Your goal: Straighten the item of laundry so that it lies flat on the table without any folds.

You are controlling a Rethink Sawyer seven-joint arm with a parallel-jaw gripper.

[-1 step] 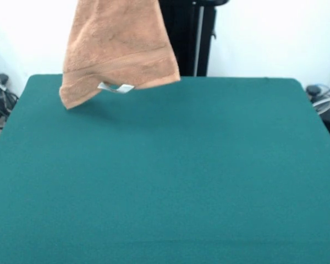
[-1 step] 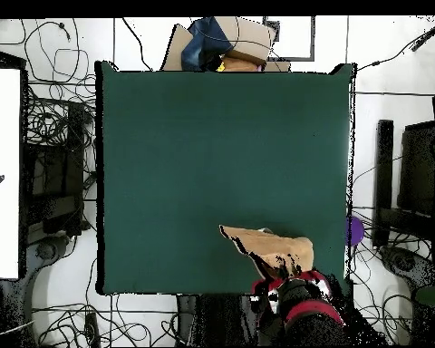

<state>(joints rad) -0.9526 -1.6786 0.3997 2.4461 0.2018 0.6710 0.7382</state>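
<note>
While hanging in loose vertical folds rather than lying flat, towel [image 1: 118, 49] [image 2: 271, 245] sits over the robot-side edge of the worktop [image 1: 181, 176] [image 2: 212, 136], top end running out of the front view. Lowest corner close to the green surface; cannot tell whether touching. Small white label [image 1: 116, 87] dangling under the lower border band. Gripper itself out of frame in front; from overhead, at the end of the arm [image 2: 298, 304], clamped on the towel and carrying it, given the hang.

Risks, as judged from here:
- Letting go at this spot: likely to drop in a heap, or slide off the near edge, with so little worktop beneath.
- Lowering straight down: likely to stack the folds on each other instead of spreading them.
- Dragging toward the middle too fast or too high: trailing corner may flip under and leave a crease.
- Pinch on one corner only: opposite side may swing and twist while moving.
</note>
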